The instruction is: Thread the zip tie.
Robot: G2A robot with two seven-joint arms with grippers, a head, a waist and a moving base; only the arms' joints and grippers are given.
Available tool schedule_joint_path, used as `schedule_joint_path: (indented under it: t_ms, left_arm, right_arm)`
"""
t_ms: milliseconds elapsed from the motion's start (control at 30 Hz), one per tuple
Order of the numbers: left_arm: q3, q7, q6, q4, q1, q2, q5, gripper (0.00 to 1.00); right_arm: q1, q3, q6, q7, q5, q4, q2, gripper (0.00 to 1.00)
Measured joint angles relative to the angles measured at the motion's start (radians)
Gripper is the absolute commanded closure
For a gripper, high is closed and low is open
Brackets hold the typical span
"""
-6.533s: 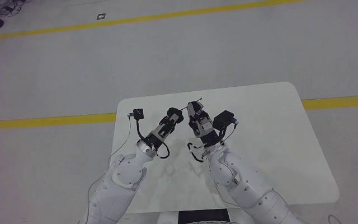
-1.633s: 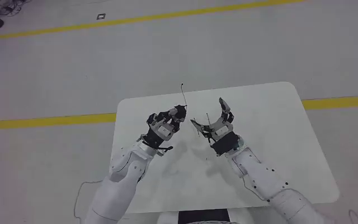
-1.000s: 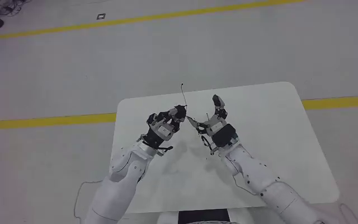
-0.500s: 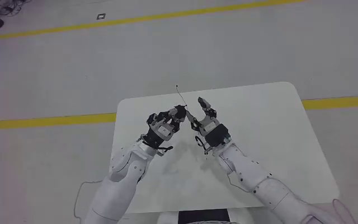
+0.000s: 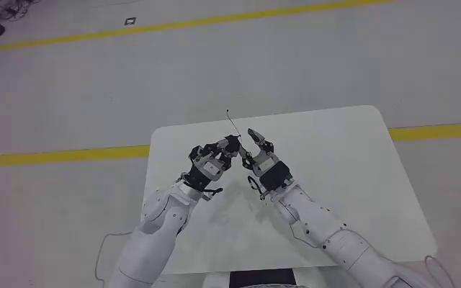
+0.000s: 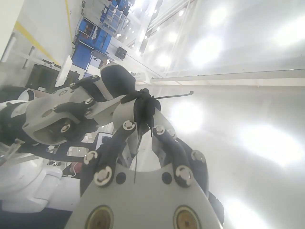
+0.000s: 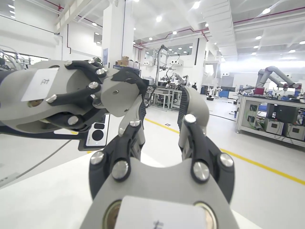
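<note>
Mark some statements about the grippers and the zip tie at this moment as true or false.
1. The left gripper is shut on the zip tie. True.
2. The right gripper also clamps the zip tie. False: its fingers are spread and hold nothing.
3. The zip tie lies flat on the white table. False: it is held in the left gripper, with one thin end sticking out free.
4. The two grippers are close together over the table. True.
</note>
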Motion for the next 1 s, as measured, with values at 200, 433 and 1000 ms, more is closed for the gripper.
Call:
schedule_joint_path:
  t_ms: [200,433,1000]
  left_arm:
    - [0.000,0.000,0.000,0.000,0.000,0.000,0.000,1.00]
    - [0.000,0.000,0.000,0.000,0.000,0.000,0.000,1.00]
    - [0.000,0.000,0.000,0.000,0.000,0.000,0.000,1.00]
  right_arm:
    - [-0.003,0.008,0.000,0.000,-0.011,0.003,-0.006,0.74]
    - [-0.014,0.022,-0.003,0.002,-0.027,-0.003,-0.010,0.77]
    - [-0.024,0.040,-0.021,0.002,-0.057,-0.010,-0.023,0.79]
